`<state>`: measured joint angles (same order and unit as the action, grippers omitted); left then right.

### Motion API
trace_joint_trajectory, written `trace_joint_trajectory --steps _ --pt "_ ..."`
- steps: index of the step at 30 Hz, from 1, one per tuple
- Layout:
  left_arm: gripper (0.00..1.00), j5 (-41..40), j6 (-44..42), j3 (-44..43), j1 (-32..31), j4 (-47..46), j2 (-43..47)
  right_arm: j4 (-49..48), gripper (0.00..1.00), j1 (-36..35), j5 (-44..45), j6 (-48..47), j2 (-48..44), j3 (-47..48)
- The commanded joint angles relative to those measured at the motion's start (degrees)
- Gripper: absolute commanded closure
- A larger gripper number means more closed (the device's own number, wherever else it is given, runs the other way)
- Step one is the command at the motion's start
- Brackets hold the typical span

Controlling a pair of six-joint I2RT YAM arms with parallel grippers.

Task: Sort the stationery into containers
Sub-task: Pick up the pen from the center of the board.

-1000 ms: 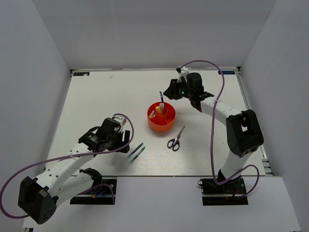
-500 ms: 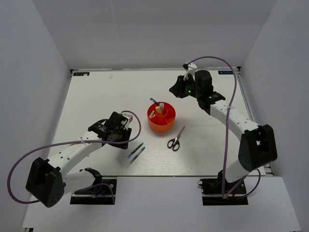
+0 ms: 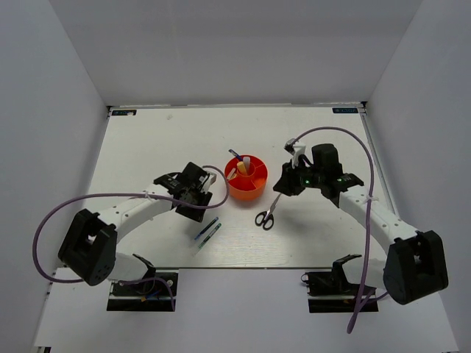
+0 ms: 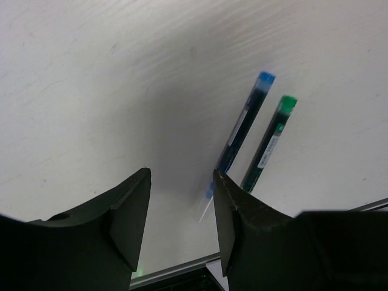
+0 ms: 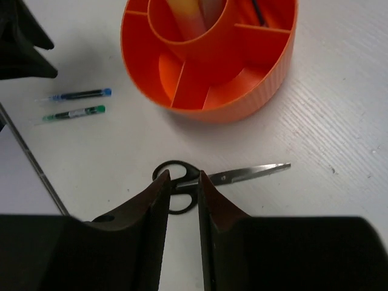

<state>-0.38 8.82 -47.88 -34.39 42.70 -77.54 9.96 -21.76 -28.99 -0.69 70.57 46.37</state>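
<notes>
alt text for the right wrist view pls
Closed black-handled scissors lie on the white table just beyond the slightly open right gripper. Behind them sits an orange divided tub; two pens lie far left in frame.

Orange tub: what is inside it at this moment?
The orange tub holds a highlighter upright in its central cup and a dark pen leaning in a far compartment. Its near compartments look empty. The cup's bottom and far compartment floors are hidden.

Scissors (image 3: 268, 212) beside orange tub (image 3: 246, 194), pens (image 3: 208, 231) flat
</notes>
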Motion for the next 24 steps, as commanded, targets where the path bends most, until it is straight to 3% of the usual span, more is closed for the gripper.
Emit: trace_joint_trajectory --steps 1,10,24 --pt "0.45 1.70 -1.43 -3.80 -1.99 -3.23 -2.09 4.19 0.72 0.93 -5.63 -4.32 -3.15 -0.40" --pt "0.55 1.44 -0.74 -5.12 -4.98 -7.10 -9.21 6.22 0.72 2.95 -6.43 -5.55 -8.78 -3.30" --pt "0.57 1.00 0.32 -3.89 -8.32 -8.69 -11.49 5.78 0.72 6.46 -8.53 -3.97 -8.25 -3.30"
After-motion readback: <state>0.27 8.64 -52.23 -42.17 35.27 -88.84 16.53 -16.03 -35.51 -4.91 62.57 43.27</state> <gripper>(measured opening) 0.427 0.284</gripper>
